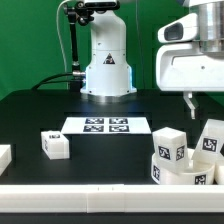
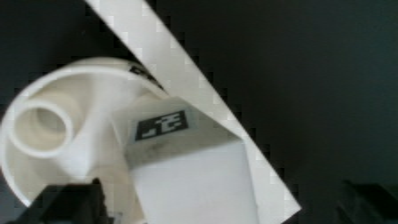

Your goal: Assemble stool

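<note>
Gripper released, jaws wide apart, grasping nothing, poised above seat at near corner of surface, exterior view's right. Tagged legs against seat. One loose leg near front edge, toward exterior view's left; marker board mid-surface.

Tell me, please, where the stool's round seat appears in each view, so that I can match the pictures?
Exterior view: the round seat lies low at the exterior view's right, just in front of a tagged leg.
Wrist view: the round seat is seen close up, a hole near its rim showing, beside a tagged leg and a plain white bar.
Shared landmark: the tagged leg next to the seat, probably the same one in both.
</note>
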`<action>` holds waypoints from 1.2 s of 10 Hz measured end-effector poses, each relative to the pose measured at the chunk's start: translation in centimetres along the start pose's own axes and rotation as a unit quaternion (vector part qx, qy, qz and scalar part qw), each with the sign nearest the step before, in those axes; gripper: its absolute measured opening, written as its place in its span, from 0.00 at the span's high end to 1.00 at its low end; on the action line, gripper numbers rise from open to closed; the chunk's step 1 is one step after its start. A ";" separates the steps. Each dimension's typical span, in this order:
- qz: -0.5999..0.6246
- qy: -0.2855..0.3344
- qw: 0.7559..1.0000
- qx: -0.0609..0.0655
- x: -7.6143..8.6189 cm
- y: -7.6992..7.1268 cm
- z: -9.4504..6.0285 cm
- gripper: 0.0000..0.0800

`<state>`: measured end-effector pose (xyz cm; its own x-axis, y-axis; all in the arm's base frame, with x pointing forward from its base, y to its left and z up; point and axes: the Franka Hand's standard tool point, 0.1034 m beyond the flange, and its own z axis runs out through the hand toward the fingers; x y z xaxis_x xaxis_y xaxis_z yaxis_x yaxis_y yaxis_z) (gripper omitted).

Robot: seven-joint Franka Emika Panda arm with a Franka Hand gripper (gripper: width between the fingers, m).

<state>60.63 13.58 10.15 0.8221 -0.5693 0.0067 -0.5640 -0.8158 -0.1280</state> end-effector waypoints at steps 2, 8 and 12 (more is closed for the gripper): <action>-0.090 0.002 0.996 -0.002 0.4 0.4 0.0 0.19; -0.383 0.005 0.924 -0.014 0.3 0.2 -0.2 0.19; -0.561 -0.002 0.827 -0.024 1.1 0.8 0.3 0.19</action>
<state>61.10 12.30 9.78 0.8302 0.5498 0.0915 0.5525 -0.8335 -0.0047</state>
